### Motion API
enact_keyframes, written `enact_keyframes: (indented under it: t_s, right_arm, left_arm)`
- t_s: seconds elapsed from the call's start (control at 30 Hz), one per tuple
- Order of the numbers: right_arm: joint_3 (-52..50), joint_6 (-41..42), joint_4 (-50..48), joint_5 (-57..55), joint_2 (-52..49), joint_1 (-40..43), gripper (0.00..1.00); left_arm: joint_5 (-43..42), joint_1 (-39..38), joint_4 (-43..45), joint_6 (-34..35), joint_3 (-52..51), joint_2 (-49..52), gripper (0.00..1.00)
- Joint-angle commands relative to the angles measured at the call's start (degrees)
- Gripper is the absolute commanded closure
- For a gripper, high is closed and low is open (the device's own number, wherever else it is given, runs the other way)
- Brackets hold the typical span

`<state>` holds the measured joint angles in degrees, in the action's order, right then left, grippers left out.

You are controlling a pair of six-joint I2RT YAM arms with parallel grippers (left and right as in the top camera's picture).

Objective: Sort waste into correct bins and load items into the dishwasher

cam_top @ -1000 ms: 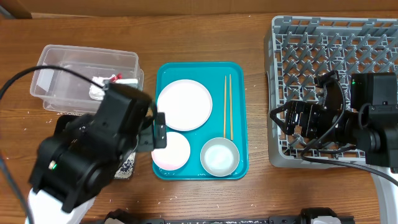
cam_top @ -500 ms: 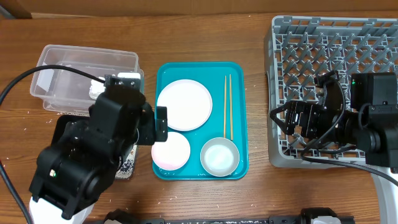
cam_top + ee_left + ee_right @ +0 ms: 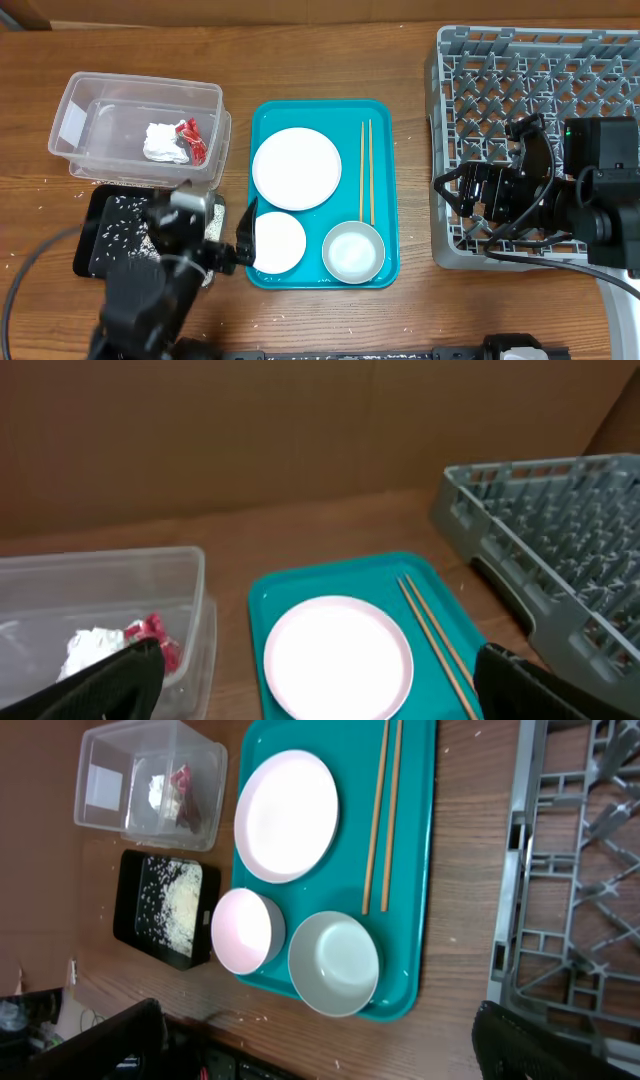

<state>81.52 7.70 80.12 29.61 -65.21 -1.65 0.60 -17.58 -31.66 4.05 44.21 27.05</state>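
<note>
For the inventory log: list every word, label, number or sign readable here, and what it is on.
No text can be read.
The white sticker on the clear tub: blank or too small to tell.
The teal tray and grey rack: no print visible.

Left claw (image 3: 318,653) wide open, holding nothing, arm low at front left. Right claw (image 3: 455,205) wide open, holding nothing, pointing left, arm at right.

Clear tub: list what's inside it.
Inside the clear tub lie a white tissue wad and a red wrapper, side by side. Anything beneath them is covered.
</note>
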Motion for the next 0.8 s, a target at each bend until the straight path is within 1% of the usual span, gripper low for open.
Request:
enact_keyframes:
  t_s: [0.0,0.1,0.27,0.4,0.5,0.57,0.77]
  right_arm:
    - [0.2,-0.3,-0.3,-0.2,0.2,-0.4,0.00]
    - [0.2,-0.3,-0.3,-0.2,0.2,-0.4,0.00]
    - [0.2,-0.3,-0.3,-0.2,0.2,-0.4,0.00]
    - [0.2,-0.3,-0.3,-0.2,0.2,-0.4,0.00]
    - [0.2,-0.3,-0.3,-0.2,0.2,-0.4,0.00]
    - [0.2,-0.3,-0.3,-0.2,0.2,-0.4,0.00]
    - [0.2,-0.3,-0.3,-0.2,0.2,-0.4,0.00]
  left_arm:
    - [-1.7,0.3,4.3,-1.6,-10.5,-10.8,0.00]
    - [-1.7,0.3,6.9,-1.9,-18.0,-18.0,0.00]
    - [-2.4,0.3,7.3,-1.9,-28.5,-26.7,0.00]
    - [-2.6,0.3,8.9,-1.9,-34.8,-26.9,0.00]
    - [-2.5,0.3,12.1,-1.9,-38.3,-26.9,0.00]
    - [-2.4,0.3,13.5,-1.9,-38.6,-26.9,0.00]
    - [-2.1,0.3,13.7,-1.9,-38.7,-26.8,0.00]
